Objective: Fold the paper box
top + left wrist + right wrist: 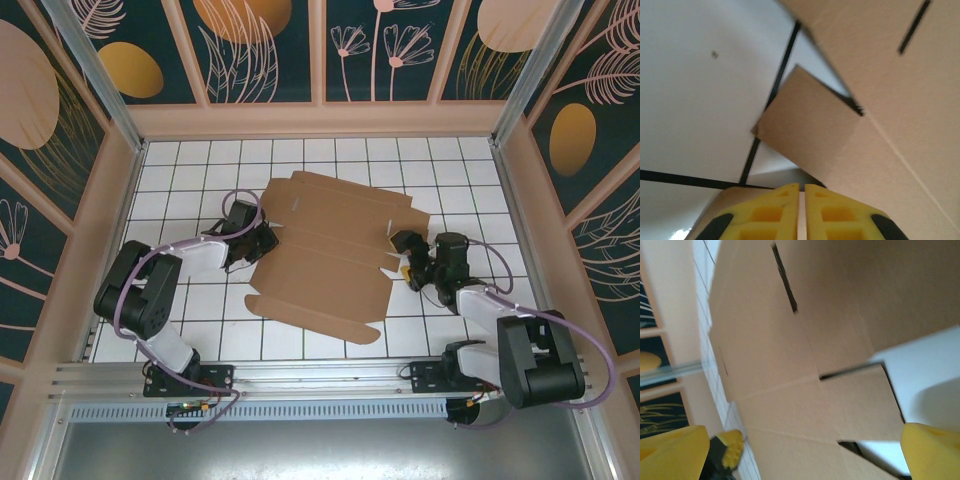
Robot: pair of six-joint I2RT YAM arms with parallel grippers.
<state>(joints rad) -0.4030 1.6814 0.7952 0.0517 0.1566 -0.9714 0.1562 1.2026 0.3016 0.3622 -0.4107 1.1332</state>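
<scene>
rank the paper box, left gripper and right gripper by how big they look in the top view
1. paper box, by far the largest
2. left gripper and right gripper: they look alike, so unranked

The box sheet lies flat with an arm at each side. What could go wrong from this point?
1. The left gripper has its jaws shut at the left edge of the paper box. Whether cardboard is caught between them is unclear, so a lift may slip off.
2. The right gripper has its jaws open by the right edge and pins nothing, so the flat sheet may slide when pulled.
</scene>
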